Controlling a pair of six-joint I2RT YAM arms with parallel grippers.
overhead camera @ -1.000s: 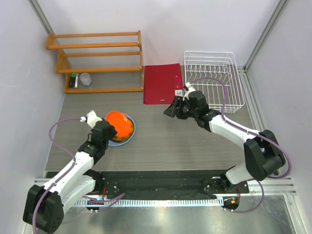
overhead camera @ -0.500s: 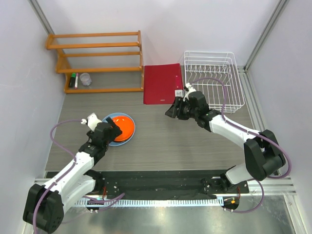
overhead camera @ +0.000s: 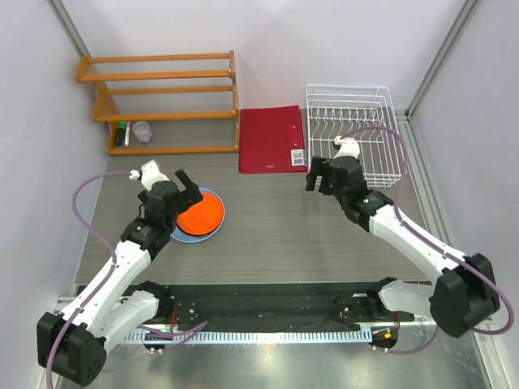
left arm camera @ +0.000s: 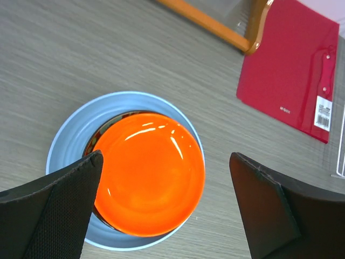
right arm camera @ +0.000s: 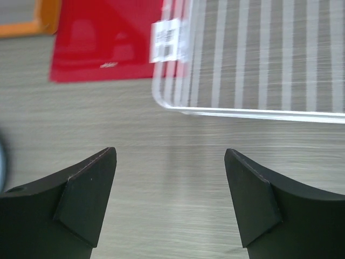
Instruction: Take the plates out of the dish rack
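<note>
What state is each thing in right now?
plain orange round plate, topmost of the stack
light blue round plate, bottom of the stack
white wire dish rack, holds no plates
flat red folder, closed
left gripper, jaws open over the stack
right gripper, jaws open, holding nothing

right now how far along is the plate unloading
Looks nearly done: the dish rack shows no plates, and the orange plate tops a stack on the light blue plate. Nothing in hand; left fingers over the stack and right fingers by the rack are open. Nothing visibly left.
</note>
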